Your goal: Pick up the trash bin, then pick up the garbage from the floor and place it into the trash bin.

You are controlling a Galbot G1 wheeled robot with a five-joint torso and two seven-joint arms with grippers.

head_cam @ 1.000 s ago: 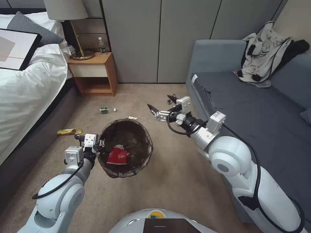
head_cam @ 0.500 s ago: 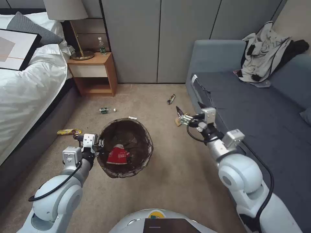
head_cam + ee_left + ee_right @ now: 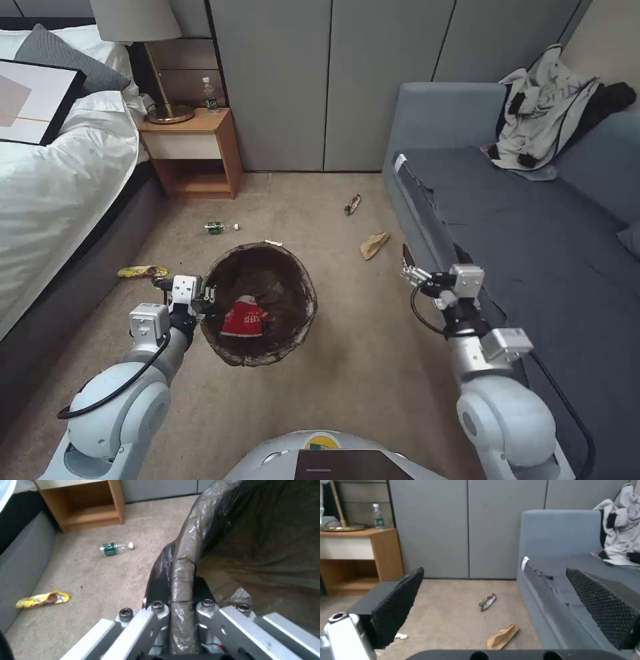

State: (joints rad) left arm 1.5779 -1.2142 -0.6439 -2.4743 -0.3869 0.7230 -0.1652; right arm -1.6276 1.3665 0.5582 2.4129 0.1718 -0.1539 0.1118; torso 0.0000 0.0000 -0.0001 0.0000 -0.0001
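Note:
My left gripper (image 3: pixel 207 293) is shut on the rim of the trash bin (image 3: pixel 293 267), holding it above the floor (image 3: pixel 360 360). The left wrist view shows its fingers (image 3: pixel 156 607) clamped over the bag-lined rim (image 3: pixel 181 580). A crushed red-and-white cup (image 3: pixel 243 320) lies inside. My right gripper (image 3: pixel 433 257) hangs open and holds nothing beside the sofa front, its pads (image 3: pixel 396 605) wide apart. Garbage on the carpet: a brown paper scrap (image 3: pixel 373 245) (image 3: pixel 502 637), a dark wrapper (image 3: pixel 352 203) (image 3: pixel 487 601), a small bottle (image 3: pixel 217 227) (image 3: pixel 115 548), a yellow wrapper (image 3: pixel 142 271) (image 3: pixel 43 599) and a white tissue (image 3: pixel 273 243).
A bed (image 3: pixel 53 180) runs along the left. A wooden nightstand (image 3: pixel 193 150) carries a lamp and an upright bottle (image 3: pixel 211 95). A grey sofa (image 3: pixel 533 220) with clothes (image 3: pixel 547 107) lines the right. Grey cabinet doors (image 3: pixel 320 80) close the far side.
My right arm has drawn back from the middle of the carpet toward the sofa and my body, uncovering the brown paper scrap. The left arm and the bin have stayed put.

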